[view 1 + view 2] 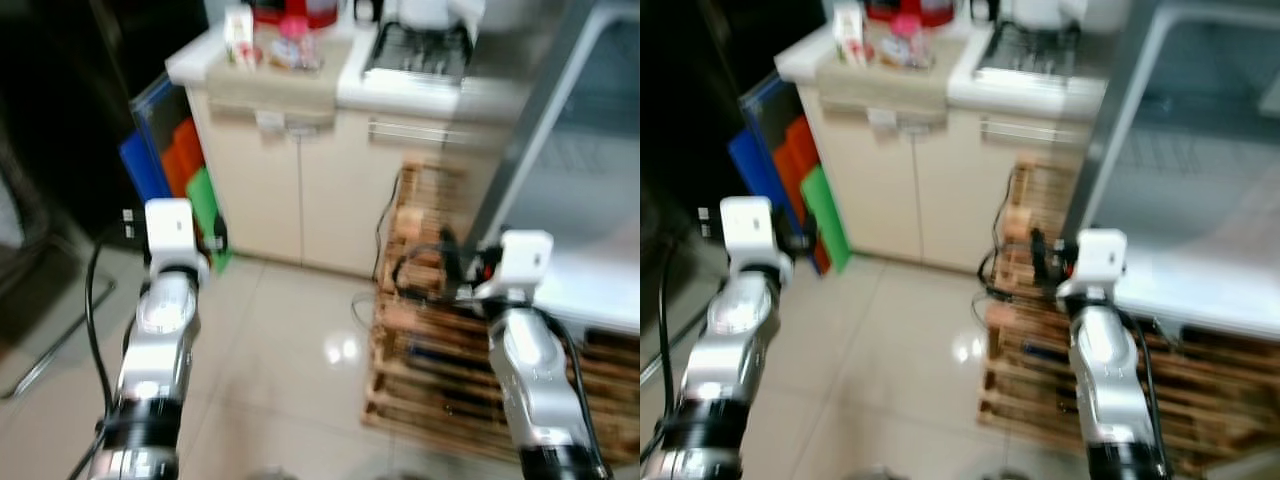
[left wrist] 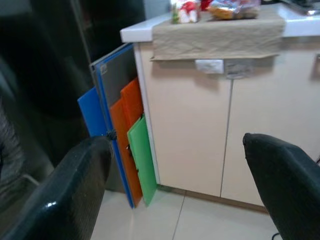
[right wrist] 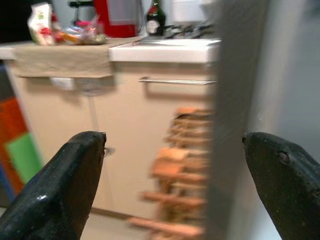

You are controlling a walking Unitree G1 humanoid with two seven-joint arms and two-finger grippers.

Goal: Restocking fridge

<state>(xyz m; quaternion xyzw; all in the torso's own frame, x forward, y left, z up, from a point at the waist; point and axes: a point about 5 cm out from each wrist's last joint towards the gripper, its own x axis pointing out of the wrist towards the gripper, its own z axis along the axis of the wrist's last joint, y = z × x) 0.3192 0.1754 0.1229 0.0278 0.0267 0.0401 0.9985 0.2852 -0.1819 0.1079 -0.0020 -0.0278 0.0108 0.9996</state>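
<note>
The fridge (image 1: 590, 190) stands at the robot's right, its grey door edge slanting up and its pale interior open towards the room; the picture is blurred here. It rests on a wooden pallet (image 1: 440, 350) that lies on the tiled floor (image 1: 290, 350). Beside the fridge, further ahead, is a cream cabinet (image 1: 300, 180) under a white counter (image 1: 400, 90), with a stove grate (image 1: 415, 50) on top and a brown cloth (image 2: 217, 35) hanging over the counter's edge. Food packets (image 2: 210, 9) and a red appliance (image 3: 117, 17) sit on the counter, with a dark bottle (image 3: 154, 20) near it. Blue, orange and green boards (image 2: 127, 140) lean against the cabinet's side.

The right gripper (image 3: 172, 175) is held out in front of the fridge's door edge, not touching it, fingers spread wide with nothing between them. The left gripper (image 2: 177, 185) points at the cabinet and boards, well apart from the fridge, likewise spread and bare
</note>
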